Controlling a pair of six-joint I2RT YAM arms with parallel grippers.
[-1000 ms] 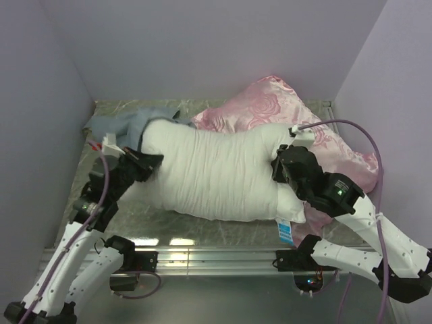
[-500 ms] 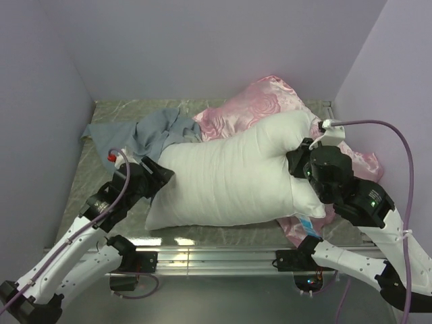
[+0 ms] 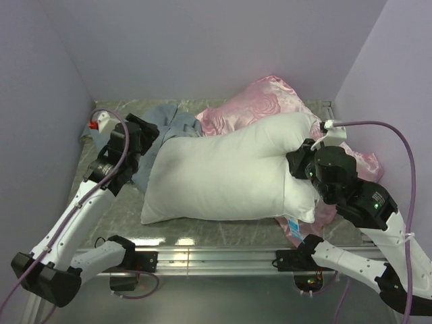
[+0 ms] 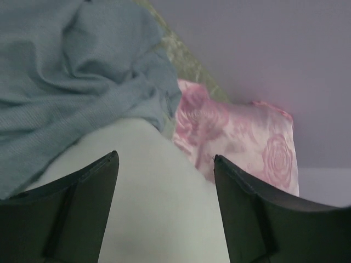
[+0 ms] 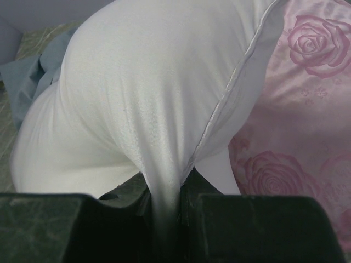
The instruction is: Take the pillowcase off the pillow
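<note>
The plain white pillow [image 3: 223, 175] lies bare across the middle of the table, its small blue tag [image 3: 292, 226] at the near right corner. The pillowcase [image 3: 165, 125] sits crumpled behind the pillow's left end, grey-blue side showing. My left gripper [image 3: 143, 129] hovers over that heap, open and holding nothing; in the left wrist view the left gripper [image 4: 164, 159] frames the pillow [image 4: 159, 203] below the pillowcase [image 4: 66, 82]. My right gripper [image 3: 297, 165] is shut on the pillow's right edge. In the right wrist view, a fold of the pillow [image 5: 142, 82] is pinched in the right gripper [image 5: 164, 194].
A pink satin rose-patterned cushion [image 3: 270, 101] lies behind and under the pillow's right end, reaching the right wall; it also shows as the cushion [image 5: 296, 120] beside the pinched edge. Purple walls close in the left, back and right. A metal rail [image 3: 216, 256] runs along the near edge.
My left gripper has opened, let go and swung back and left over the pillowcase. The pillow, held by the right gripper, has shifted right and now lies fully bare.
</note>
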